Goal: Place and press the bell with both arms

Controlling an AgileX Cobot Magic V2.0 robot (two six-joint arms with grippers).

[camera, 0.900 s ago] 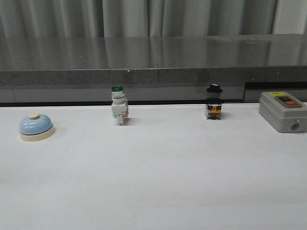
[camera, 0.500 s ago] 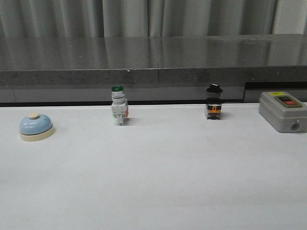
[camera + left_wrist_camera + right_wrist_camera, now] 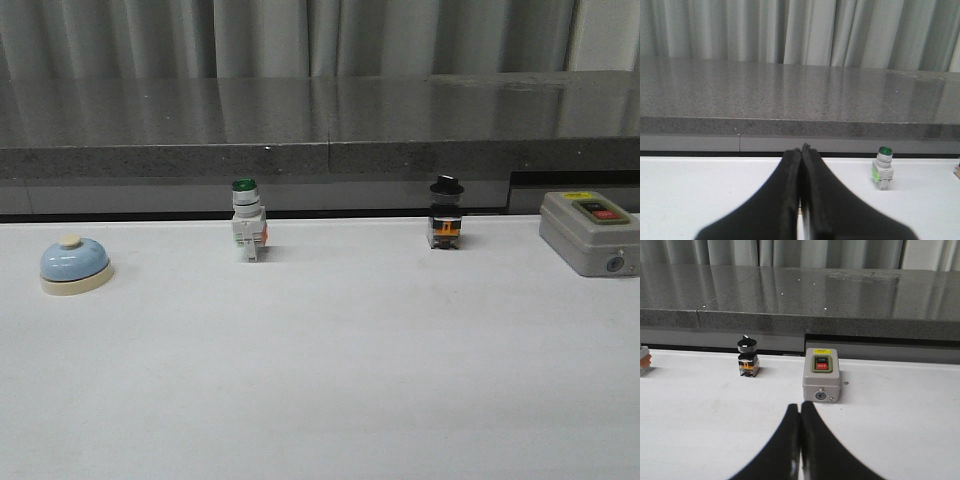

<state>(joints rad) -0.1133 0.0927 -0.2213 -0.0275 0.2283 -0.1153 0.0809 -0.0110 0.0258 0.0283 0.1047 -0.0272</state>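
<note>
The light-blue bell [image 3: 75,265] with its cream base and cream button stands alone on the white table [image 3: 330,380] at the far left in the front view. Neither arm shows in that view. In the left wrist view my left gripper [image 3: 801,150] is shut, its black fingers pressed together with nothing between them; the bell is mostly hidden behind the fingers in that view. My right gripper [image 3: 800,407] is likewise shut and empty, low over bare table in front of the grey switch box [image 3: 822,375].
A green-capped white push-button switch [image 3: 248,222] and a black-capped switch [image 3: 446,213] stand near the table's back edge. The grey switch box [image 3: 590,232] sits at the far right. A dark stone ledge [image 3: 320,125] runs behind the table.
</note>
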